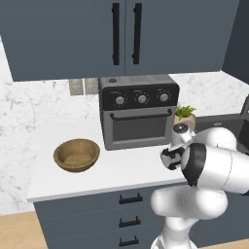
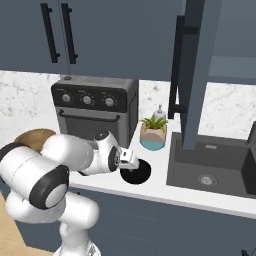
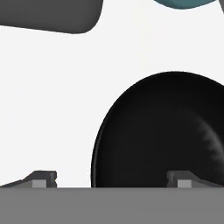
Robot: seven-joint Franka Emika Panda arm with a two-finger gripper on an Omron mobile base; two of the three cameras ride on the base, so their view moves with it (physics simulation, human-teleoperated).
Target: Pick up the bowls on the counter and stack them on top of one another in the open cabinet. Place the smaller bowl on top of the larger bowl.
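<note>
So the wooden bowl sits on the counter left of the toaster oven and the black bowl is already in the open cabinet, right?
Not quite. The black bowl is still on the counter, in front of the plant pot, as the right base view shows. The wooden bowl does sit left of the toaster oven.

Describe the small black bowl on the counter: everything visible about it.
The smaller bowl is round, glossy black, with a faint sheen inside. It sits upright and empty on the white counter, in front of the teal plant pot and left of the sink. The gripper hovers over its rim, fingers spread, one tip over the bowl, one over bare counter.
</note>
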